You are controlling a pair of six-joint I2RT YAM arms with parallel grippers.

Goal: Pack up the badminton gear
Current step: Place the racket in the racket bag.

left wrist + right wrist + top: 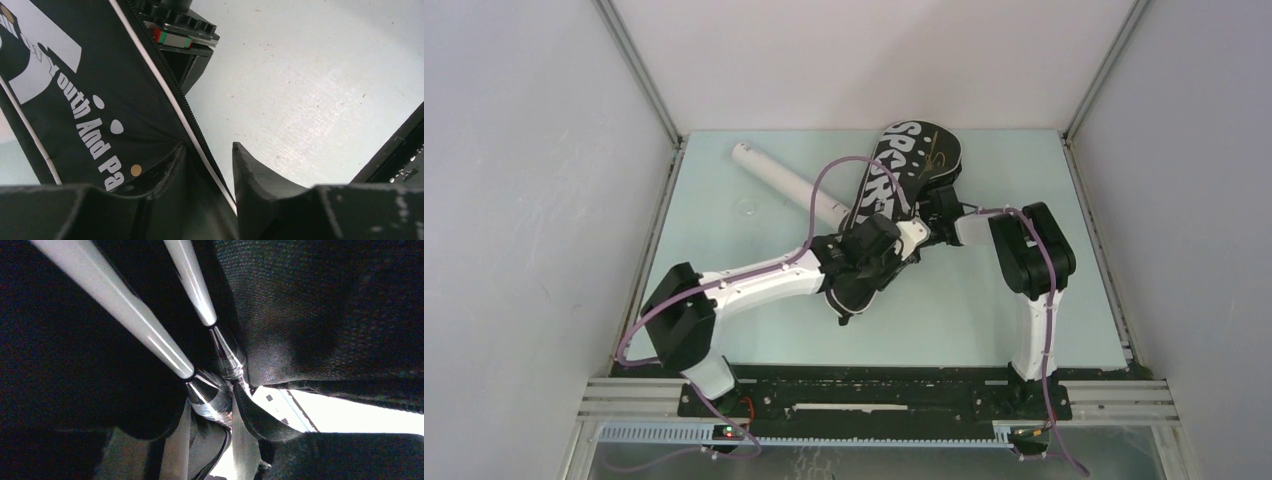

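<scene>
Left pincer point(209, 150) straddles the bag's point(115, 70) zipper edge, jaws parted.

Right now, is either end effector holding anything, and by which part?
Left end effector: open astride the bag's zipper edge, gripping nothing. Right end effector: holding something, cannot tell what.

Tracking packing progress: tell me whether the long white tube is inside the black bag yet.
No: the tube lies exposed on the table, beside the bag.

one black bag point(914, 160), one white tube point(789, 183), two silver-white racquets point(125, 315).
</scene>
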